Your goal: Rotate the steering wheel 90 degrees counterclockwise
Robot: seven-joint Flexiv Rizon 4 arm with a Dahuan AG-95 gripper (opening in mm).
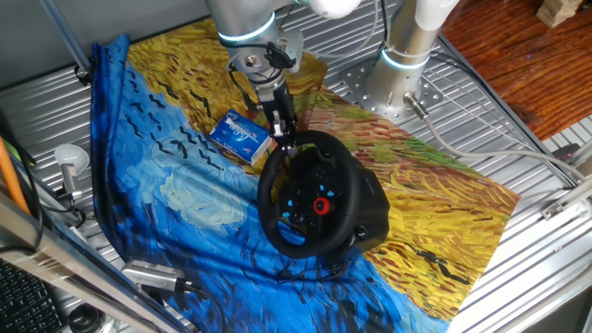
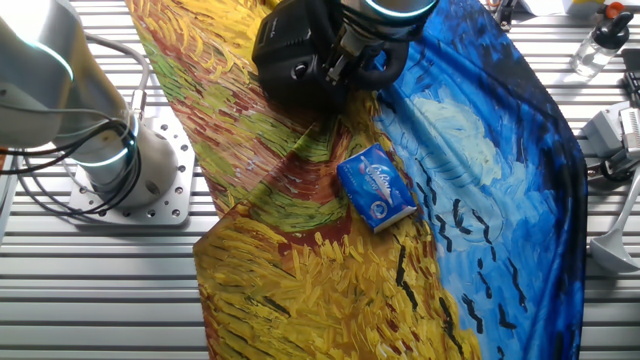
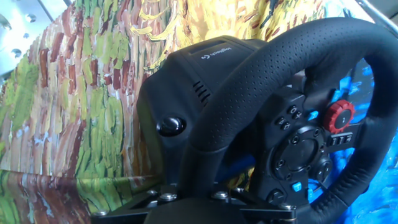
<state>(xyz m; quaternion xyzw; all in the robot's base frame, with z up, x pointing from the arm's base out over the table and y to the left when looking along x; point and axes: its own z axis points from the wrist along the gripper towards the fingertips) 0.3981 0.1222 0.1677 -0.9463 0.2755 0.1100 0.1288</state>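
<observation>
The black steering wheel (image 1: 269, 190) stands tilted on its bulky black base (image 1: 370, 208) on the painted cloth; its hub shows a red round button (image 1: 321, 205) and small blue buttons. My gripper (image 1: 289, 141) is at the upper far part of the rim and looks closed on it. In the hand view the rim (image 3: 249, 106) runs down into my gripper (image 3: 193, 196), whose fingertips are hidden under it; the red button (image 3: 341, 115) sits at the right. In the other fixed view the gripper (image 2: 347, 58) is against the wheel's base (image 2: 290, 50).
A small blue-and-white box (image 1: 240, 135) lies on the cloth just behind the wheel, also seen in the other fixed view (image 2: 377, 186). The arm's silver mount (image 1: 388, 83) stands at the back. Cables and a white ladle (image 1: 69, 162) lie at the left.
</observation>
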